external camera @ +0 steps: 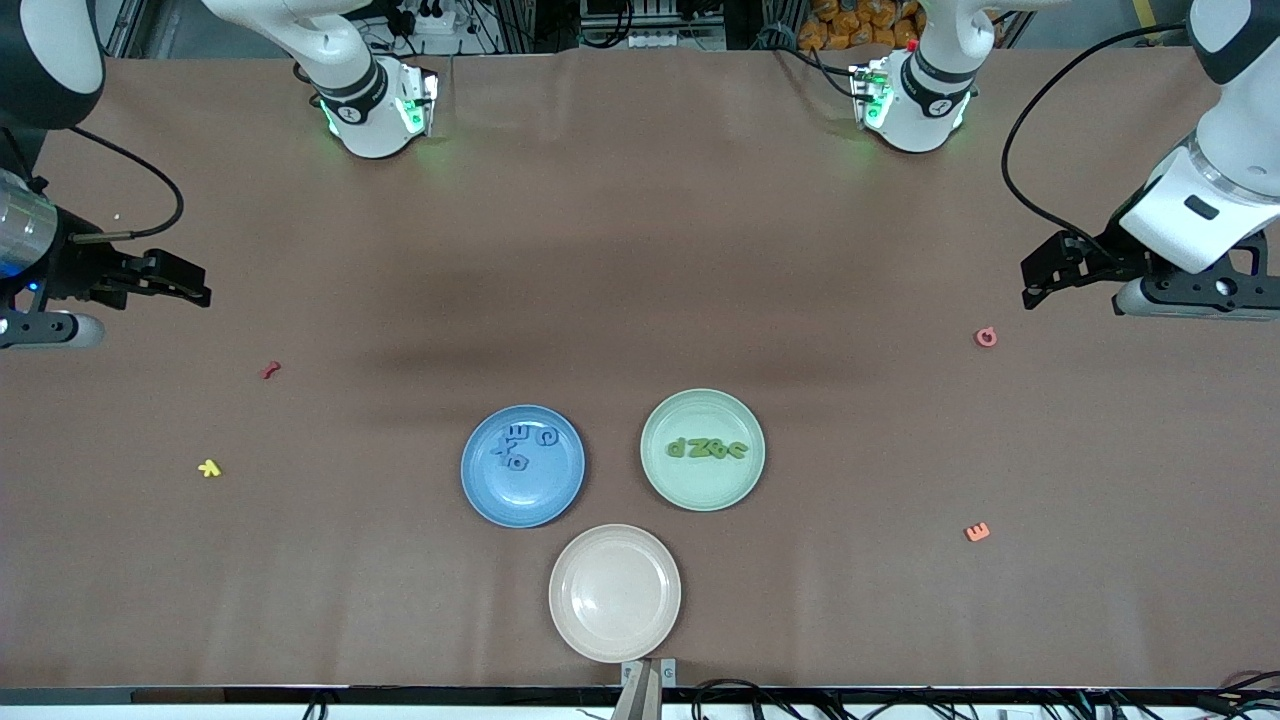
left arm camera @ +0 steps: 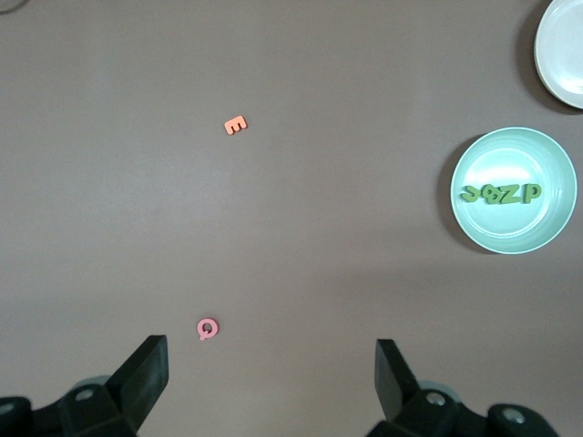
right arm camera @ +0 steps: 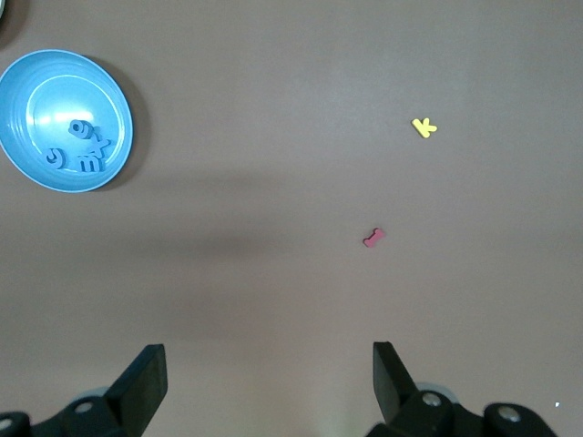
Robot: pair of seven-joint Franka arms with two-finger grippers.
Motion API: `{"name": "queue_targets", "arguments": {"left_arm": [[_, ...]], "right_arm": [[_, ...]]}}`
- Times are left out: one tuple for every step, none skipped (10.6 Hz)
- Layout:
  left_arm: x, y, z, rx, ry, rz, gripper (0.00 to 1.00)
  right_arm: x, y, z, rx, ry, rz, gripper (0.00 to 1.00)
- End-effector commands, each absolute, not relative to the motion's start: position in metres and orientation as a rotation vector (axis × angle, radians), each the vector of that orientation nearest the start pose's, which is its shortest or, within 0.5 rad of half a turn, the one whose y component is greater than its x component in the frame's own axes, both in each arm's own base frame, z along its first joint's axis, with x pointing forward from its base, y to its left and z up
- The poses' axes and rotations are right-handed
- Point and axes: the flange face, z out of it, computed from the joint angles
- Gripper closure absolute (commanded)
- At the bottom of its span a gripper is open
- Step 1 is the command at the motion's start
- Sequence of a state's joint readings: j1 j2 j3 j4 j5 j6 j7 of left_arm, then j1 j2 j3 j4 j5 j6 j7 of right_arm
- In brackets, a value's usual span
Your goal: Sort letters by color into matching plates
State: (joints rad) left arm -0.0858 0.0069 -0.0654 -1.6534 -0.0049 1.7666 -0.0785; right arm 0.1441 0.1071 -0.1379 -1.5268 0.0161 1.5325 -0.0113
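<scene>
From the front I see blue letters [external camera: 520,446] in the blue plate [external camera: 523,500], green letters [external camera: 708,449] in the green plate [external camera: 702,490]; only here the beige plate [external camera: 615,620] shows whole; the left wrist view shows the left gripper [left arm camera: 271,378] released, empty, over bare table near a pink letter [left arm camera: 208,329]; the right wrist view shows the right gripper [right arm camera: 270,382] released too, with a red letter [right arm camera: 373,238] near.

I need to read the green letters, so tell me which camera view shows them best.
The left wrist view: the green letters lie in a row in the green plate, large and unobstructed. The front view shows the same row smaller. The right wrist view does not show them.
</scene>
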Motion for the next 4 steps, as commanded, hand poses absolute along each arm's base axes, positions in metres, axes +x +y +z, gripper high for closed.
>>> {"name": "queue_targets", "arguments": {"left_arm": [[0.5665, -0.0859, 0.6022, -3.133, 0.088, -0.166, 0.00], [0.5661, -0.0859, 0.6023, -3.133, 0.088, -0.166, 0.00], [0.5660, -0.0857, 0.6016, -3.131, 0.088, -0.163, 0.00], [0.5660, -0.0857, 0.6015, -3.131, 0.088, -0.163, 0.00]], "right_arm": [[0.5766, 0.0085, 0.5901, -3.131, -0.007, 0.155, 0.00], [0.5770, 0.0094, 0.5944, -3.131, -0.010, 0.141, 0.00], [0.5769, 0.0096, 0.5950, -3.130, -0.010, 0.140, 0.00], [0.5769, 0.0096, 0.5950, -3.130, -0.010, 0.140, 0.00]]}}
